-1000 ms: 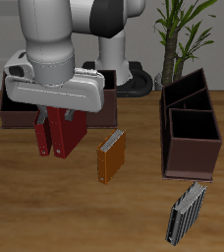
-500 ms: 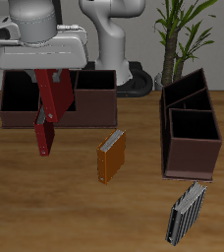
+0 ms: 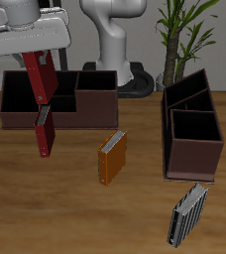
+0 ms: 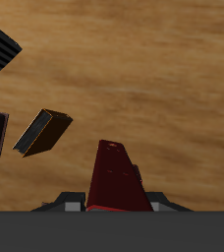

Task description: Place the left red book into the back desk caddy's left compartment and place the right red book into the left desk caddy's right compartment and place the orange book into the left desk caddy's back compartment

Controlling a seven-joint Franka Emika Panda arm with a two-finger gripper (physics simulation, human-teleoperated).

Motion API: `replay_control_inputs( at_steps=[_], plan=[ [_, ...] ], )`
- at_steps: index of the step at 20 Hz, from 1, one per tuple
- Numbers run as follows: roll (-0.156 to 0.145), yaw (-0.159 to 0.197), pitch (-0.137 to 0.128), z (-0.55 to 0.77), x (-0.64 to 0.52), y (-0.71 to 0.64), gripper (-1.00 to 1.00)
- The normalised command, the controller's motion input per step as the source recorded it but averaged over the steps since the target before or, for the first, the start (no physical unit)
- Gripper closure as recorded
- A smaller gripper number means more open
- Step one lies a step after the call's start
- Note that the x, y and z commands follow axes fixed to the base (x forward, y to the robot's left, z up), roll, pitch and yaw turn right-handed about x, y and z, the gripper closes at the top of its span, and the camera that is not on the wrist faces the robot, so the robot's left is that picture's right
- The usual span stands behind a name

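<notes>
Gripper: the gripper [image 3: 39, 62] is clamped on a red book [image 3: 36, 77] and holds it up above the surface [image 3: 75, 213].
Held red book: it hangs tilted in front of the back desk caddy [image 3: 95, 99].
Other red book: it [image 3: 45, 132] stands just below, by that caddy's front.
Orange book: it [image 3: 113, 157] stands on the wood.
Right desk caddy: it [image 3: 192, 149] sits near the plant [image 3: 180, 30].
Dark book: it [image 3: 187, 215] stands near the front edge.

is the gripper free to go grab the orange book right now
Probably not yet: the gripper is shut on a red book, lifted in front of the back desk caddy. The orange book itself stands uncovered on the table.
</notes>
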Motion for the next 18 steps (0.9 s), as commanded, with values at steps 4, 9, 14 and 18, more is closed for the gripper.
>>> replay_control_inputs(
  at_steps=[4,9,14,18],
  plan=[
    [0.002,0.127,-0.009,0.04,-0.39,-0.33,1.0],
    [-0.04,0.043,-0.018,0.17,-0.39,-0.44,1.0],
    [-0.043,0.047,0.003,0.03,-0.35,-0.62,1.0],
    [-0.044,-0.024,-0.028,0.02,-0.47,-0.6,1.0]
  ],
)
